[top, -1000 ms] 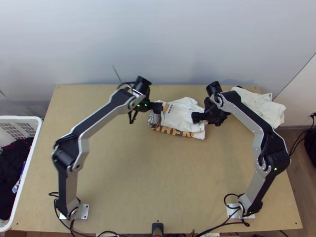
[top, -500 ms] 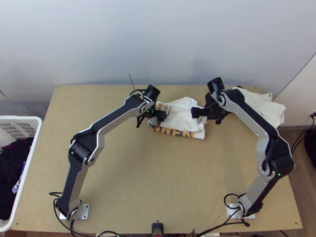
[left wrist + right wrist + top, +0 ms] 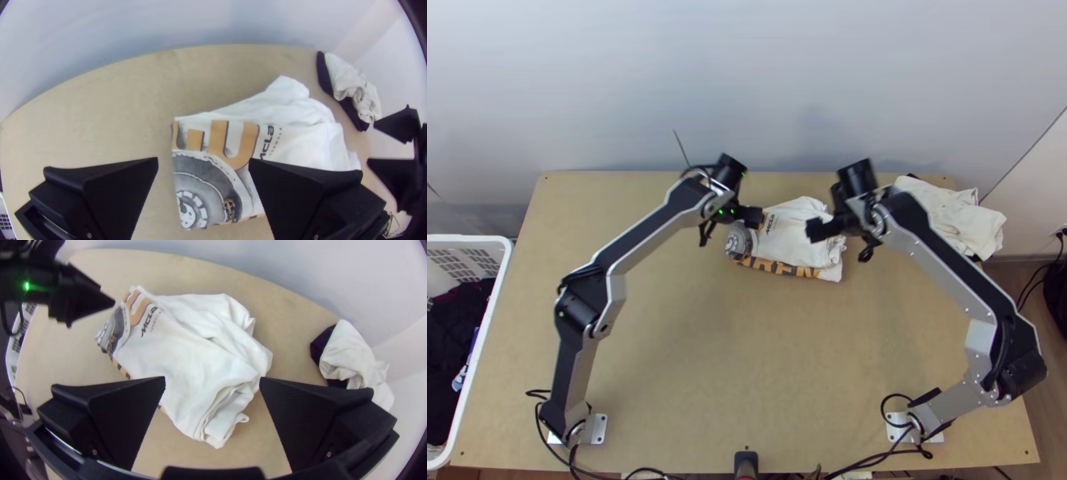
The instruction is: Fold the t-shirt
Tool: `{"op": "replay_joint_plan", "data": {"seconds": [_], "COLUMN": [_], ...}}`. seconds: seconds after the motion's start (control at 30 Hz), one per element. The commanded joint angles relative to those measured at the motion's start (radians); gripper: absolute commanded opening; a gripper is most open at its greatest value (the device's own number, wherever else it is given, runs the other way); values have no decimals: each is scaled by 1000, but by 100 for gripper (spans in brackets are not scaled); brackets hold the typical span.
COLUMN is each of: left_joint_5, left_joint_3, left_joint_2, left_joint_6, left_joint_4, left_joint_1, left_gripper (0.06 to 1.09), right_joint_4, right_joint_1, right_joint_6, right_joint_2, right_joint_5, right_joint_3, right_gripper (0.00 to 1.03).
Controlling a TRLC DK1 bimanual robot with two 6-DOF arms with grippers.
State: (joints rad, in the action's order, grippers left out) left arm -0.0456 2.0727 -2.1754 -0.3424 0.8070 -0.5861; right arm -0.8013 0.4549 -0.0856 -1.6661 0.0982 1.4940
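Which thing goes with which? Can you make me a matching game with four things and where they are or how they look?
1. t-shirt
2. basket
3. bunched white cloth
4. left gripper

A. at the far right corner of the table
B. open, near a wheel picture
C. folded up, with orange print
D. beside the table, holding dark clothes

Pairs: 1-C, 2-D, 3-A, 4-B

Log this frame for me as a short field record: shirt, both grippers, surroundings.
t-shirt: white, orange and grey print, folded into an uneven packet; fold count unclear
left gripper: open, above the printed end
right gripper: open, above the plain white end
other cloth: bunched white garment at the table's far right corner
basket: white, left of the table, dark clothes inside
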Motion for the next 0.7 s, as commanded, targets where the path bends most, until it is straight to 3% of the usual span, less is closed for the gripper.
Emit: {"op": "replay_joint_plan", "data": {"seconds": [0.0,0.33,0.67], "left_joint_5": [1,0,0], "left_joint_3": [35,-65,-198], "left_joint_2": [138,328,445], "left_joint_6": [-33,-43,-20], "left_joint_4": [58,127,133], "left_joint_1": [32,74,141], "left_gripper": [105,105,105], "right_joint_4": [33,31,50], "right_joint_1": [128,284,301], "right_joint_6": [162,331,394], "right_joint_2": [28,-64,-250], "right_joint_5": [112,112,140], "right_joint_3": [-72,-121,-64], "right_gripper": [98,98,99]}}
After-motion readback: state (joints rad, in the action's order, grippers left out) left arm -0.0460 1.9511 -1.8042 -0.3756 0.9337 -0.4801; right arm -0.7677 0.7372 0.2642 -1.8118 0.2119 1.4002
